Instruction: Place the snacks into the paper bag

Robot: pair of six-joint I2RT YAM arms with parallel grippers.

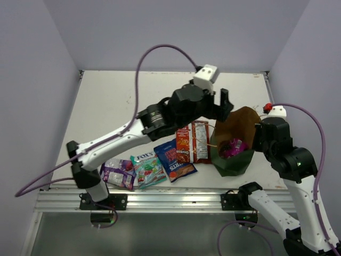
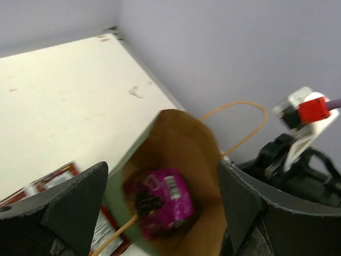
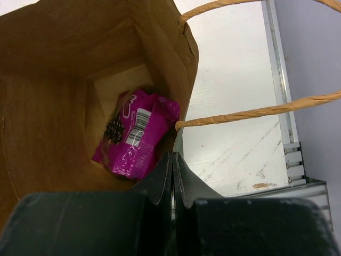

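The paper bag (image 1: 234,166) stands tilted at the right of the table (image 1: 122,101), mouth facing up and its brown inside showing. The magenta grape pack (image 3: 136,136) lies at the bottom of it, against the far wall. One cord handle (image 3: 256,112) sticks out sideways past the rim toward the table's right edge.

The right gripper (image 3: 173,162) has its fingers pressed together on the bag's near-right rim, the paper edge running between them. The left gripper (image 2: 165,213) hovers up and to the left of the mouth with its fingers spread wide apart and nothing between them.

Just left of the bag lies one red-orange pack (image 1: 193,141), close against the bag's green wall. Then come the blue chip bag (image 1: 173,160), the teal candy bag (image 1: 149,169) and the purple-silver bag (image 1: 118,173), the last two close to the table's front edge. Open white tabletop runs behind the bag and the packs to the back wall.
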